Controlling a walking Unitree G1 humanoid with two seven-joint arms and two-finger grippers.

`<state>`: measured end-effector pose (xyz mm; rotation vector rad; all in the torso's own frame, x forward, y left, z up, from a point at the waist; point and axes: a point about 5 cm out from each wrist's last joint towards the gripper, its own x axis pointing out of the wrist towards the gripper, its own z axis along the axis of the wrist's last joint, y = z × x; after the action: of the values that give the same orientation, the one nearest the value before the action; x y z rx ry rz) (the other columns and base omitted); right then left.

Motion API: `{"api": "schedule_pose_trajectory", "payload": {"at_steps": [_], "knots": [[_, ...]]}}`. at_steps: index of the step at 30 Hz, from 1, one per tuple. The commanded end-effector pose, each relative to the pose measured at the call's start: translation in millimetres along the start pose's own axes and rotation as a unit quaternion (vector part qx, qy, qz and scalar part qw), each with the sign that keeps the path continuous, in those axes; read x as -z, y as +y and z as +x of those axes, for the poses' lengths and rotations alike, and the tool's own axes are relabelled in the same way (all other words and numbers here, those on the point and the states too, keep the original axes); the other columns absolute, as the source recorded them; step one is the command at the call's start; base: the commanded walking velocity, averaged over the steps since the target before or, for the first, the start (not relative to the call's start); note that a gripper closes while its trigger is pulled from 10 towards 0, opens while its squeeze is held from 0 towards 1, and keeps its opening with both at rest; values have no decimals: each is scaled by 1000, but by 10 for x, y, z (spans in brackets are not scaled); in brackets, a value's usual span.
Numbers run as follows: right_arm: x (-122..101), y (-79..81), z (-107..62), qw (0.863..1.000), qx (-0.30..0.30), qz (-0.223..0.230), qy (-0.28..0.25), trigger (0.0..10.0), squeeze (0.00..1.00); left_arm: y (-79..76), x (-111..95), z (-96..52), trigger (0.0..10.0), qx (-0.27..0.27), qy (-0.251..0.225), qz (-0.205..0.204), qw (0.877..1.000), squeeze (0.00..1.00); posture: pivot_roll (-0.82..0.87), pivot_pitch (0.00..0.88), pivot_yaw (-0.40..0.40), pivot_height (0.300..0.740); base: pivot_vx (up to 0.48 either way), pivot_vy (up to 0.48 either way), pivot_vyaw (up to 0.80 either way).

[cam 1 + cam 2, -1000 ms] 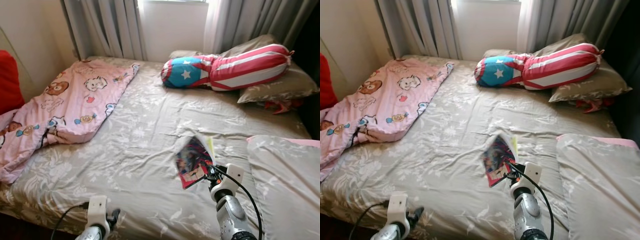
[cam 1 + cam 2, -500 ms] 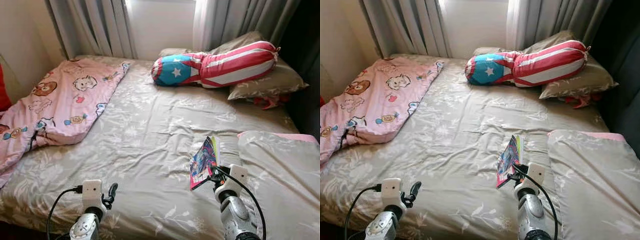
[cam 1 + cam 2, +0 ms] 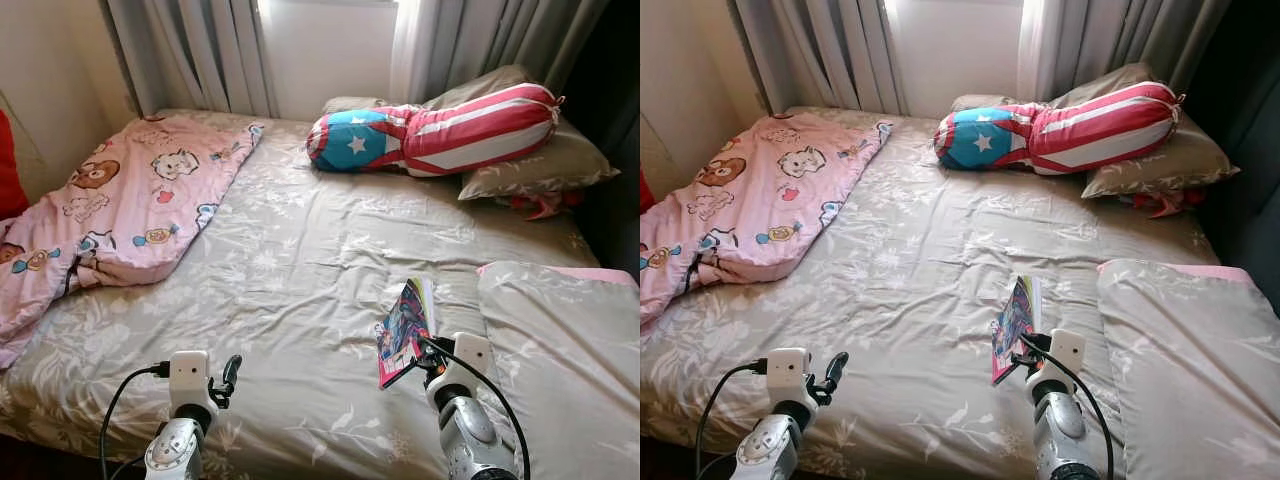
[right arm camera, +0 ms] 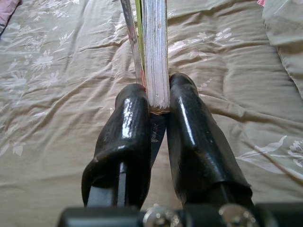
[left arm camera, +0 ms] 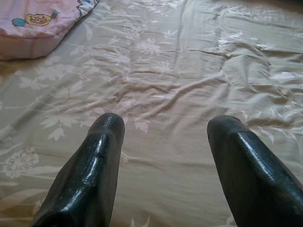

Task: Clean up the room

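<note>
Taupe cotton printed with pale leaves and flowers covers the bed (image 3: 300, 260), its sheet rumpled into soft creases across the middle. Above its near right part the right gripper (image 4: 157, 101) is clamped on a thin book (image 3: 405, 330), its two glossy black fingers (image 4: 128, 127) pinching the lower edge of the white page block; the book stands on edge, nearly upright, with its colourful glossy cover turned to the left and a strip of yellow-green showing among the pages. The left gripper (image 5: 163, 125) hovers over the near left part of the sheet with its rounded, shiny fingers (image 5: 102, 151) spread wide apart and nothing between them. A pink quilt (image 3: 120, 215) with cartoon bears and sweets lies bunched and puffy along the left side of the bed, its near end sagging over the edge. At the far end a long, cylindrical bolster (image 3: 440, 130) in red and white stripes, with a blue end bearing a white star, rests across a flat pillow (image 3: 540, 165) in the same leafy taupe fabric. A large taupe blanket (image 3: 560, 350), with a pink edge at its far side, lies on the right, just beside the held book. Grey pleated curtains (image 3: 200, 45) hang behind the bed on both sides of a bright white window panel.
</note>
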<state>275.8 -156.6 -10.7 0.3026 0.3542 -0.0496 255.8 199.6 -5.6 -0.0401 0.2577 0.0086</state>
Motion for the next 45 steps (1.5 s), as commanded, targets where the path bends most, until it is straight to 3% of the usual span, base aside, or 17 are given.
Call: {"api": "schedule_pose_trajectory", "payload": {"at_steps": [1, 45], "knots": [[-80, 25, 26, 1000, -5, -9, -18, 10000, 0, -6, -11, -2, 10000, 0, -2, -6, 1000, 0, 53, 0, -29, 691, 0, 0, 0], [-69, 10, 30, 1000, 11, -14, -10, 10000, 0, -57, -24, -31, 10000, 13, -11, -11, 1000, 0, 64, 0, -34, 672, 0, 0, 0]]}}
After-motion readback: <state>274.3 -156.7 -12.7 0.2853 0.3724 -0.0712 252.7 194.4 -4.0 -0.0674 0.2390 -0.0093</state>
